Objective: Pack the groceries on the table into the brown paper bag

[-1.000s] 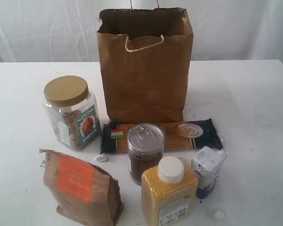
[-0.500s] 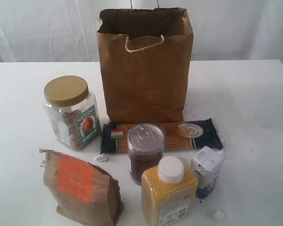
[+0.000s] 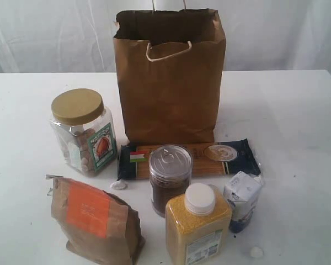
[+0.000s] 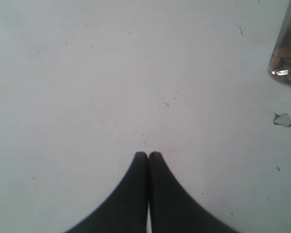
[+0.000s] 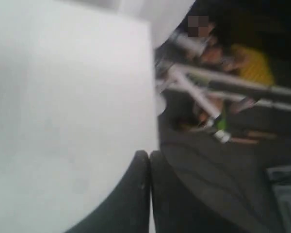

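The brown paper bag stands upright and open at the back of the white table. In front of it lie the groceries: a clear gold-lidded jar, a dark spaghetti packet lying flat, a foil-topped jar, a white-capped yellow-grain jar, a small white-blue carton and a brown pouch with an orange label. Neither arm shows in the exterior view. My left gripper is shut and empty over bare tabletop, the gold-lidded jar off to one side. My right gripper is shut and empty at the table's edge.
Small white crumbs lie by the spaghetti packet and near the front right. A pale shard lies near the jar in the left wrist view. Beyond the table edge the right wrist view shows blurred floor and clutter.
Nothing on the table has moved. The right gripper's jaws have closed the last small gap.
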